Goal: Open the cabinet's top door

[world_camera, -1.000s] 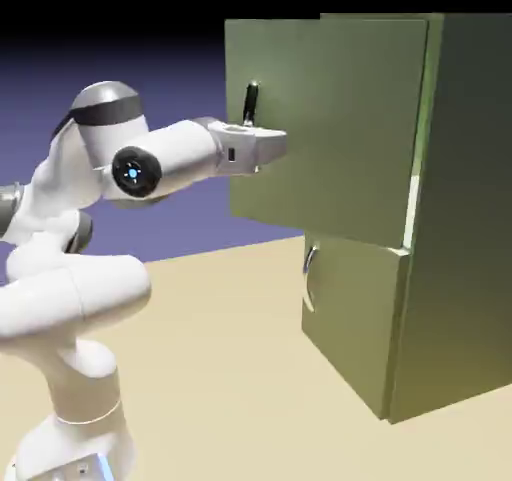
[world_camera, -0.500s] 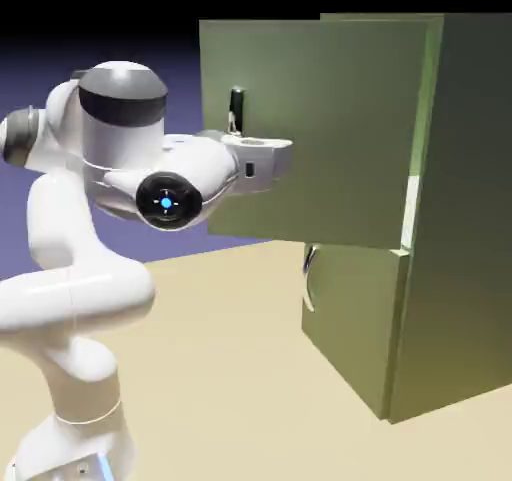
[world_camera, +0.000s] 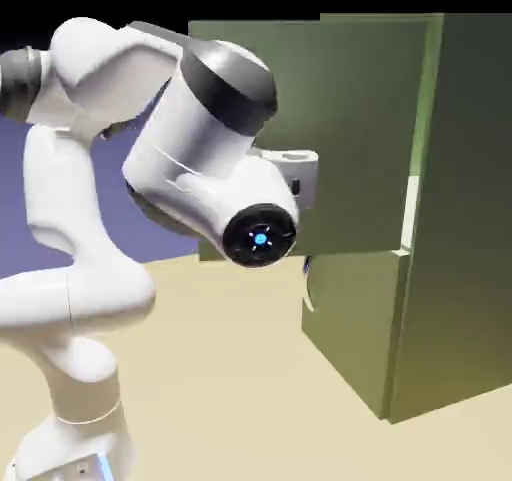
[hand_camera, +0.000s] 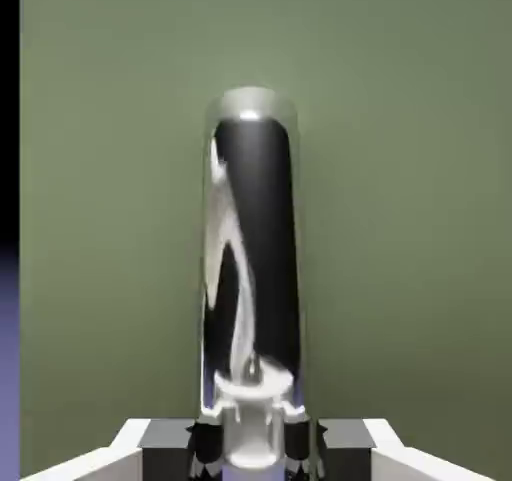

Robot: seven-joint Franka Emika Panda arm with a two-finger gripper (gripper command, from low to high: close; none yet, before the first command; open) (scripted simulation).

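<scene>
The tall olive-green cabinet (world_camera: 468, 219) stands on the exterior view's right. Its top door (world_camera: 350, 109) hangs swung out toward the left, well off the cabinet front. In the exterior view my arm's big joint covers the door's handle, and only the white hand (world_camera: 292, 173) shows against the panel. The hand view shows the top door (hand_camera: 400, 169) filling the picture, with the dark, glossy handle (hand_camera: 252, 249) upright in the middle. My gripper (hand_camera: 252, 447) is shut on the handle's lower end, and both of its fingers (hand_camera: 342, 439) show at the bottom edge.
Under the top door sits the shorter lower door (world_camera: 350, 319), closed, with its small curved handle (world_camera: 308, 279). My arm's elbow (world_camera: 215, 159) bulges in front of the open door. The tan tabletop (world_camera: 230, 369) stretches before the cabinet.
The top door has swung further out toward the exterior view's left. My arm has folded and its joint has come forward, now covering the handle and gripper there.
</scene>
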